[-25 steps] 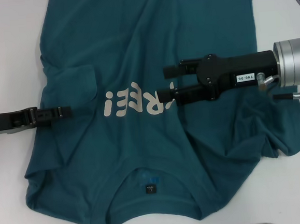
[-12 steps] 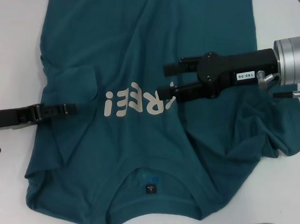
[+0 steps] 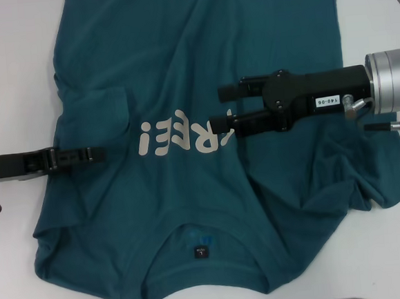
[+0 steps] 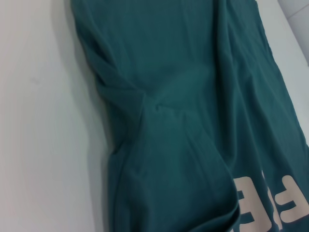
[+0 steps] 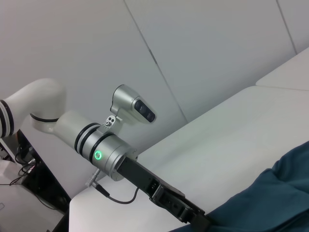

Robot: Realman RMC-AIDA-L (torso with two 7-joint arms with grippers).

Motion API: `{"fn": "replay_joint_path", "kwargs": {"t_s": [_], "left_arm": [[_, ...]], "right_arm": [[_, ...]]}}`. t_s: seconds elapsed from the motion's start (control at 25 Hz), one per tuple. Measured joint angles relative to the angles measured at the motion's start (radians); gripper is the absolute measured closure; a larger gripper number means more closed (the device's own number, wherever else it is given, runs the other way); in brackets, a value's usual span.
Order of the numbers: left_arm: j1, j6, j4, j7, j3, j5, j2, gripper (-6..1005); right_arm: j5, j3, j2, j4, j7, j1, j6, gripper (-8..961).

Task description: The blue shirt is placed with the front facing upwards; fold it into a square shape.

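Surface: white tabletop (image 3: 7, 81), plain, with pale wall panels behind it in the right wrist view.
Garment: the blue shirt (image 3: 180, 68) lies spread on the tabletop, front up, and covers most of the head view.
Orientation: collar at the near edge by the robot, hem running off the far edge of the picture.
Colour and cloth: dark teal-blue, matte, short sleeves.
Print: pale lettering (image 3: 161, 137) across the chest, partly hidden under the right arm.
Collar: ribbed crew neck with a small dark tag (image 3: 202, 252) inside it.
Left side of garment: sleeve folded in over the body, a raised fold beside the print; same fold shows as deep creases in the left wrist view (image 4: 159, 111).
Right side of garment: cloth bunched and heavily wrinkled near the sleeve, not flat.
Left pincer (image 3: 95, 155): low over the shirt's left side, just beside the print; whether cloth is caught between its fingers cannot be told.
Right pincer (image 3: 217, 108): over the chest at the end of the print, fingers spread one above the other, nothing between them.
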Motion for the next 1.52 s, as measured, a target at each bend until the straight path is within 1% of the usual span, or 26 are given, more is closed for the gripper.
{"fn": "replay_joint_path", "kwargs": {"t_s": [0.08, 0.12, 0.16, 0.24, 0.32, 0.36, 0.4, 0.52, 0.68, 0.88, 0.96, 1.4, 1.52], "left_arm": [[-0.003, 0.015, 0.002, 0.0, 0.001, -0.001, 0.0, 147], [-0.016, 0.18, 0.006, 0.014, -0.002, -0.039, 0.001, 147], [-0.016, 0.18, 0.006, 0.014, -0.002, -0.039, 0.001, 148], [-0.02, 0.295, -0.007, 0.024, -0.005, -0.075, -0.002, 149], [-0.015, 0.336, -0.035, 0.015, -0.008, -0.084, -0.004, 150], [-0.008, 0.335, -0.051, 0.002, -0.009, -0.083, -0.004, 151], [0.006, 0.311, -0.072, -0.015, -0.012, -0.082, -0.001, 151], [0.031, 0.23, -0.086, -0.029, -0.021, -0.086, 0.007, 153], [0.047, 0.146, -0.094, -0.046, -0.023, -0.063, 0.006, 153], [0.047, 0.097, -0.093, -0.047, -0.013, -0.051, 0.0, 155], [0.042, 0.033, -0.086, -0.033, -0.009, -0.047, -0.005, 154], [0.035, -0.03, -0.081, -0.033, -0.008, -0.021, -0.005, 154], [0.023, -0.045, -0.058, -0.034, -0.008, -0.003, -0.006, 153]], "right_arm": [[0.0, 0.0, 0.0, 0.0, 0.0, 0.0, 0.0, 71], [0.0, 0.002, 0.0, 0.0, -0.003, 0.0, 0.0, 71], [0.0, 0.002, 0.0, 0.0, -0.003, 0.0, 0.0, 70], [0.0, 0.003, 0.0, 0.0, -0.002, 0.003, 0.0, 70], [0.0, 0.003, 0.0, 0.0, -0.001, 0.006, 0.0, 70], [0.0, 0.003, 0.0, 0.0, 0.0, 0.007, 0.0, 70], [0.0, 0.003, 0.0, 0.0, 0.0, 0.007, 0.0, 70], [0.0, 0.003, 0.0, 0.0, 0.0, 0.004, 0.0, 69], [0.0, 0.003, 0.0, 0.0, 0.0, 0.001, 0.0, 69], [0.0, 0.003, 0.0, 0.0, 0.0, 0.003, 0.0, 69], [0.0, 0.004, 0.0, 0.0, 0.0, 0.006, 0.0, 69], [0.0, 0.014, 0.0, 0.0, 0.0, 0.007, 0.0, 70], [0.0, 0.014, 0.0, 0.0, 0.0, 0.007, 0.0, 70]]}}
